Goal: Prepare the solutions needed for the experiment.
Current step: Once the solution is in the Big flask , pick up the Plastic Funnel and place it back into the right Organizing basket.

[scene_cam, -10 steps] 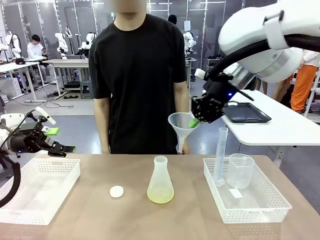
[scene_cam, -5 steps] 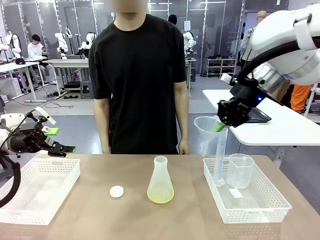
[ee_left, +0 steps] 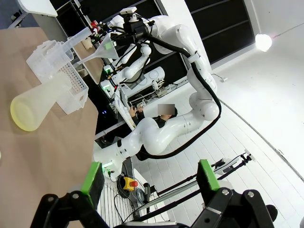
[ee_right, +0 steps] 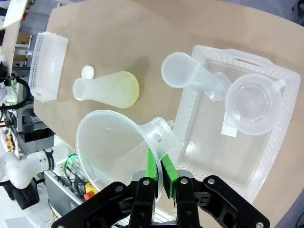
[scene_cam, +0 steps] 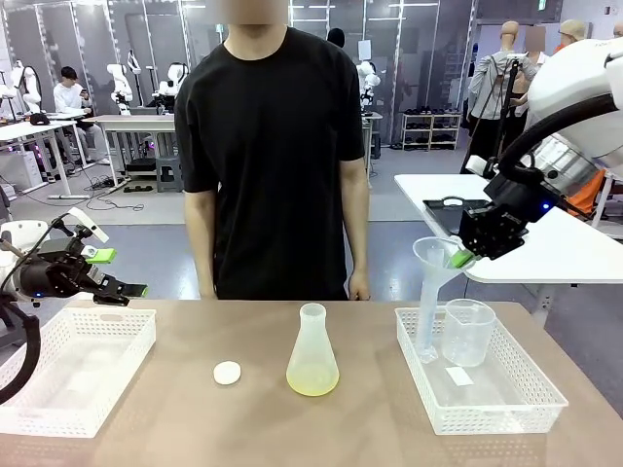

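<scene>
The solutions are a shallow pale yellow layer in the bottom of a frosted conical flask standing at the table's middle; the solutions also show from above. My right gripper is shut on the rim of a clear plastic funnel, held in the air above the left end of the right basket. In the right wrist view the funnel sits between the green pads of that gripper. My left gripper hovers open above the left basket, nothing between its fingers.
A tall measuring cylinder and a clear beaker stand in the right basket. A small white cap lies left of the flask. A person in a black shirt stands at the far edge, arms down.
My right arm has carried the funnel rightward and slightly down, from near the flask to above the right basket. The left arm has stayed still.
</scene>
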Controlling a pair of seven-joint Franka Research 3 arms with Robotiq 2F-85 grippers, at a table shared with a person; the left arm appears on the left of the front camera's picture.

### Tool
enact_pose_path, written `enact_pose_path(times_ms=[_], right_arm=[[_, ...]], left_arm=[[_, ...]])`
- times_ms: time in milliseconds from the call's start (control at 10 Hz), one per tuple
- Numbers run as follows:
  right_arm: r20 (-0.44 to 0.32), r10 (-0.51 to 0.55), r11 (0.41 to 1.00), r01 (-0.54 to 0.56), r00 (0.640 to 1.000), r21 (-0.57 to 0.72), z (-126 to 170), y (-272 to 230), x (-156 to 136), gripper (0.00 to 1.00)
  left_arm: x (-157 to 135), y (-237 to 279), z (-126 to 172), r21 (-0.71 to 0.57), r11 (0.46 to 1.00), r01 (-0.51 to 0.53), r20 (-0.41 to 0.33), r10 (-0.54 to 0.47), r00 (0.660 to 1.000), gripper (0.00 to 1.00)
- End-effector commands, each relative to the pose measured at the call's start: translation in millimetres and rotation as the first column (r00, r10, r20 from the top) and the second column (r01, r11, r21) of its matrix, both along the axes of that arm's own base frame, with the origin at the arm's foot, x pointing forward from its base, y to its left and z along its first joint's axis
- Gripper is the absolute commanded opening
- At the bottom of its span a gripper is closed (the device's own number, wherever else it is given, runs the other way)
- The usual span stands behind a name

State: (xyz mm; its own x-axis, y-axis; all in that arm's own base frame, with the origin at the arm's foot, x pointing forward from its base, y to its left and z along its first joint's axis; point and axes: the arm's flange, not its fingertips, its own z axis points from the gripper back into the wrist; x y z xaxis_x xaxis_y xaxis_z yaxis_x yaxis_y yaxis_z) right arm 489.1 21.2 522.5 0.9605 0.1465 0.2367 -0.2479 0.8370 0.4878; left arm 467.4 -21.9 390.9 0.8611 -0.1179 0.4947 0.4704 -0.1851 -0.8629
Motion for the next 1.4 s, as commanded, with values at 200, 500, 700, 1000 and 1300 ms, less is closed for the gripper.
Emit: enact_pose_path(times_ms=[200,500,700,1000,1300], right_arm=[[-0.011,0.036,0.998,-0.037,0.999,-0.057,-15.2,-16.2,-12.9,0.00],[-0.063,0.043,0.997,-0.048,0.997,-0.068,-41.5,-33.8,-22.5,0.00],[-0.095,0.028,0.997,-0.034,0.995,-0.069,-60.1,-39.8,-26.9,0.00],[-0.127,-0.023,0.993,0.008,0.992,-0.121,-85.2,-37.2,-25.4,0.00],[-0.171,-0.024,0.988,-0.003,0.985,-0.152,-100.9,-25.1,-20.9,0.12]], left_arm=[[0.2,-0.3,1.4,-0.003,1.000,-0.001,0.003,0.001,1.000,1.00],[0.2,-0.3,1.4,-0.003,1.000,-0.001,0.003,0.001,1.000,1.00],[0.2,-0.3,1.4,-0.003,1.000,-0.001,0.003,0.001,1.000,1.00],[0.2,-0.3,1.4,-0.003,1.000,-0.001,0.003,0.001,1.000,1.00],[0.2,-0.3,1.4,-0.003,1.000,-0.001,0.003,0.001,1.000,1.00]])
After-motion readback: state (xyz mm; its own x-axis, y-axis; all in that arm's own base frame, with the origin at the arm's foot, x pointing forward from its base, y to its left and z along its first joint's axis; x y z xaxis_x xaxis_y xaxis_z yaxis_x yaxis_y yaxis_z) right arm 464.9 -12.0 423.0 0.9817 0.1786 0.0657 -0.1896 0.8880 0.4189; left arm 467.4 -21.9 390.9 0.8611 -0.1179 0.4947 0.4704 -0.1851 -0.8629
